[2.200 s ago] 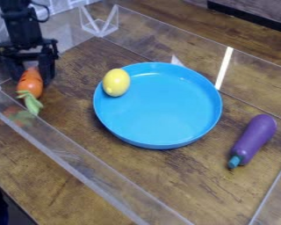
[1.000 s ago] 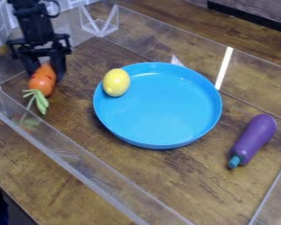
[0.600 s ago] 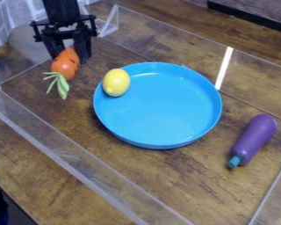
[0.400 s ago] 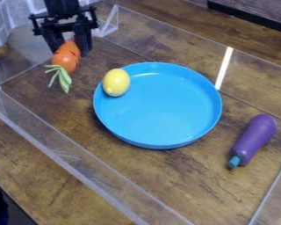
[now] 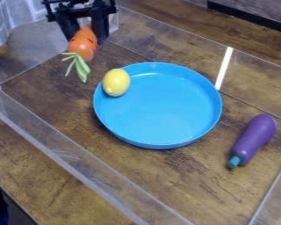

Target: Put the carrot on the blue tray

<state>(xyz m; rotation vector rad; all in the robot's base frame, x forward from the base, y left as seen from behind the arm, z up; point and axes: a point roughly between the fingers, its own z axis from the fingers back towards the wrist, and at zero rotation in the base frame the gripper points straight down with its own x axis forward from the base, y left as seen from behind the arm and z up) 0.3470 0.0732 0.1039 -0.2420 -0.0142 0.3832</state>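
The orange carrot (image 5: 82, 42) hangs in the air at the upper left, its green leafy top (image 5: 76, 66) trailing downward. My black gripper (image 5: 84, 33) is shut on the carrot's upper end. The round blue tray (image 5: 167, 119) lies on the wooden table to the lower right of the carrot, and the carrot is still outside the tray's rim, above the table just left of it.
A yellow lemon (image 5: 116, 83) rests on the left inner edge of the tray. A purple eggplant (image 5: 253, 139) lies on the table to the right. Clear acrylic walls (image 5: 61, 149) border the work area at the front and left.
The gripper has lifted the carrot off the table and carried it up and to the right, closer to the tray. Lemon, tray and eggplant have stayed put.
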